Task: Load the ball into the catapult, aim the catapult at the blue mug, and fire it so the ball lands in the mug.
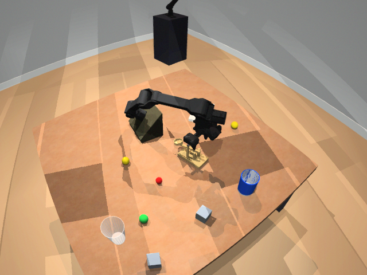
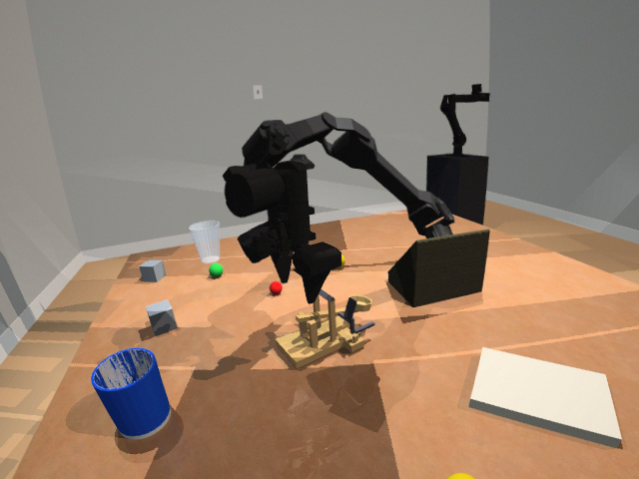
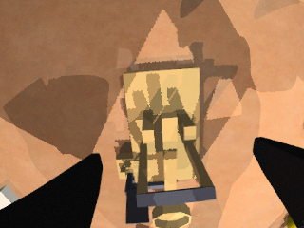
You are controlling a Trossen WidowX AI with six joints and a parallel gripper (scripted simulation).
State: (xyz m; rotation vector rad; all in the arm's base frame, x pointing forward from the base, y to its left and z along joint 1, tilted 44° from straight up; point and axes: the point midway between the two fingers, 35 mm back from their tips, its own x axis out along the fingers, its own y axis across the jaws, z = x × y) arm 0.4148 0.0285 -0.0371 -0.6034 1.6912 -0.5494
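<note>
"Judging by how things lie, which step are we on?"

"Aiming, we think, or the end of it. Our gripper point(image 1: 201, 142) point(image 2: 298, 291) point(image 3: 180, 154) hangs above the catapult point(image 1: 198, 161) point(image 2: 298, 355) point(image 3: 161, 90) with its jaws spread wide and nothing between them."

"Is the catapult pointed where we want it?"

"Roughly. Its front end faces the blue mug's point(image 1: 246, 187) point(image 2: 135, 402) side of the table, but we can't vouch for the line. From the top view it may want a touch more turn."

"And our ball?"

"Not loaded; we see none in the cup point(image 1: 178, 141) point(image 2: 360, 297) point(image 3: 172, 224). The task names no colour, so we can't say for sure which is ours. The red ball point(image 1: 159, 180) point(image 2: 276, 287) lies on the table near the catapult; the green ball point(image 1: 143, 219) point(image 2: 216, 269) sits farther off, by the clear tumbler point(image 1: 112, 229) point(image 2: 206, 241)."

"So what does our next move call for?"

"If we trust the aim, lifting clear of the uprights, then going down over the chosen ball with open fingers and pinching it squarely, since it could roll. If we don't, we straddle the frame and turn it gently first. Brushing the crossbar could spoil our line, and so could a heavy hand when we load the cup."
</note>
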